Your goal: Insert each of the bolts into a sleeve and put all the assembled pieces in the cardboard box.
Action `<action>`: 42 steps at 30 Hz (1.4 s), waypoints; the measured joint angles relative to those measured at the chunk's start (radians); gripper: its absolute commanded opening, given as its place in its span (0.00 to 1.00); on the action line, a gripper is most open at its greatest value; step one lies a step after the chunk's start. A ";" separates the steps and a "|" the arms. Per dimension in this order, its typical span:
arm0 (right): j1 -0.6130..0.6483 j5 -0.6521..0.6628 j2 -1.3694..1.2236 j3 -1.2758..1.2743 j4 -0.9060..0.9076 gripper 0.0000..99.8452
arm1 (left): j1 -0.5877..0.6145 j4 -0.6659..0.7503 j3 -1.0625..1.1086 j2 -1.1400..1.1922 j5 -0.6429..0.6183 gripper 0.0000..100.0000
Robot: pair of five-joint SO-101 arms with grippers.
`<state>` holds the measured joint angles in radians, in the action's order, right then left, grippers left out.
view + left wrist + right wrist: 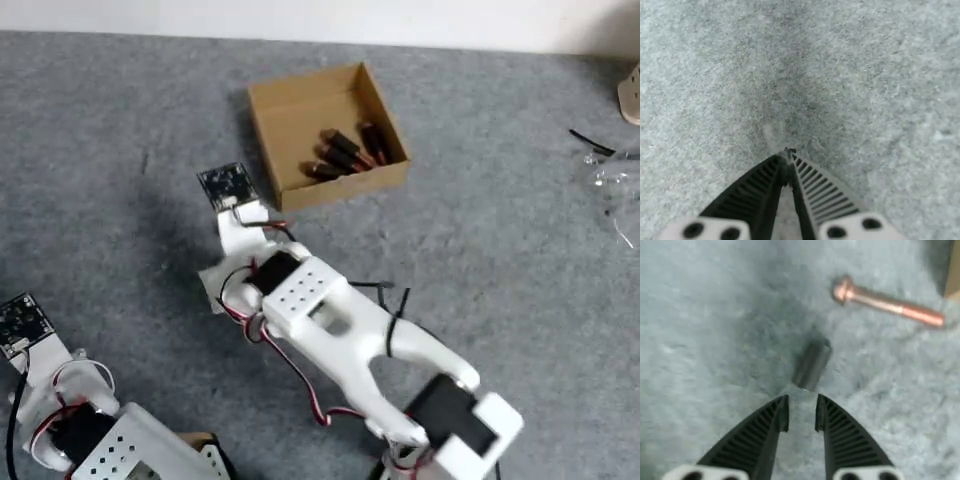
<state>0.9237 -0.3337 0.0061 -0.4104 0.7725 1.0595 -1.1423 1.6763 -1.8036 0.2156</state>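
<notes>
assembled pieces (345,152) already lie in the cardboard box (298,115); one bolt (887,302) and sleeve (811,365) are left unjoined. right gripper (801,412) parted near the sleeve, left gripper (789,161) closed, empty.

Bare carpet (700,340) is seen on both sides of the sleeve (811,365). The bolt (887,302) lies apart from it (near the cardboard box (345,187) wall). Part of the box floor is not covered.
</notes>
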 measured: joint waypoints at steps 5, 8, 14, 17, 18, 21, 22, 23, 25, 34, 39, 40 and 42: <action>0.003 -0.002 -0.072 0.000 0.000 0.08 | 0.000 0.000 0.000 0.000 0.000 0.01; 0.012 -0.025 -0.098 0.003 0.000 0.08 | 0.000 0.000 0.000 0.000 0.000 0.01; 0.037 -0.098 -0.161 0.018 -0.052 0.08 | 0.000 0.000 0.000 0.000 0.000 0.01; 0.037 -0.074 -0.186 0.020 -0.074 0.08 | 0.000 0.000 0.000 0.000 0.000 0.01; 0.037 -0.071 -0.189 0.026 -0.074 0.08 | 0.000 0.000 0.000 0.000 0.000 0.01; 0.037 -0.071 -0.190 0.058 -0.074 0.08 | 0.000 0.000 0.000 0.000 0.000 0.01; 0.037 -0.071 -0.190 0.066 -0.074 0.08 | 0.000 0.000 0.000 0.000 0.000 0.01; 0.037 -0.071 -0.190 0.069 -0.075 0.08 | 0.000 0.000 0.000 0.000 0.000 0.01; 0.035 -0.071 -0.190 0.072 -0.078 0.08 | 0.000 0.000 0.000 0.000 0.000 0.01; 0.031 -0.071 -0.190 0.072 -0.078 0.09 | 0.000 0.000 0.000 0.000 0.000 0.01; 0.029 -0.071 -0.190 0.072 -0.097 0.09 | 0.000 0.000 0.000 0.000 0.000 0.01; 0.025 -0.071 -0.190 0.072 -0.098 0.09 | 0.000 0.000 0.000 0.000 0.000 0.01; 0.014 -0.071 -0.190 0.072 -0.100 0.09 | 0.000 0.000 0.000 0.000 0.000 0.01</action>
<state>0.9375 -0.4043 -0.1841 -0.3383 0.6728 1.0595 -1.1423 1.6763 -1.8036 0.2156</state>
